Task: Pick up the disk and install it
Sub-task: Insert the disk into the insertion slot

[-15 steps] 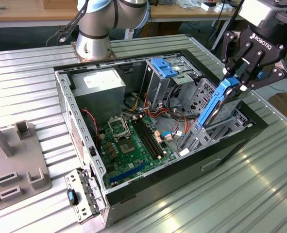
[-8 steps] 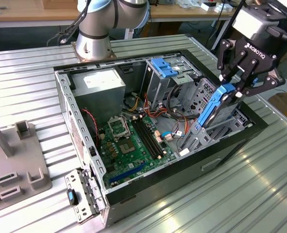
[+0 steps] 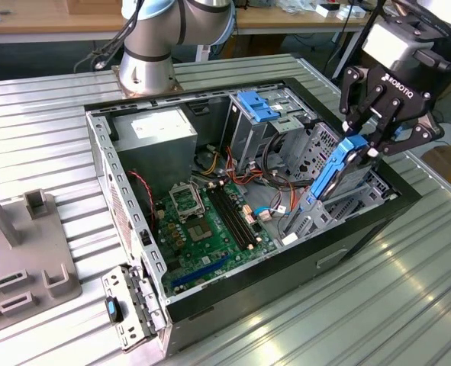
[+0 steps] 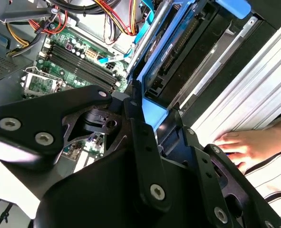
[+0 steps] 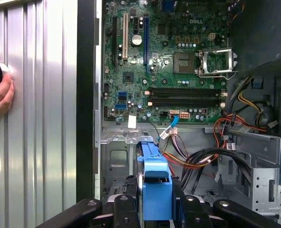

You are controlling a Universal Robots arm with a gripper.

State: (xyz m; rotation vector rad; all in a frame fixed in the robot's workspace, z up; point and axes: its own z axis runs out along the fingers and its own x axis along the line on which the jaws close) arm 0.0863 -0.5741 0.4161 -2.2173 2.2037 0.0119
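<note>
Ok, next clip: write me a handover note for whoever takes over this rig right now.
The black two-fingered gripper is shut on the blue top end of the disk, a flat silver-grey metal hard drive with blue plastic side rails.
The disk is lifted and tilted, lower end at the grey metal drive bay, on the exterior view's right of the open black computer case.
Done: pick-up. Left: disk not seated.
Note: a person's hand rests on the ribbed metal table beside the case.
</note>
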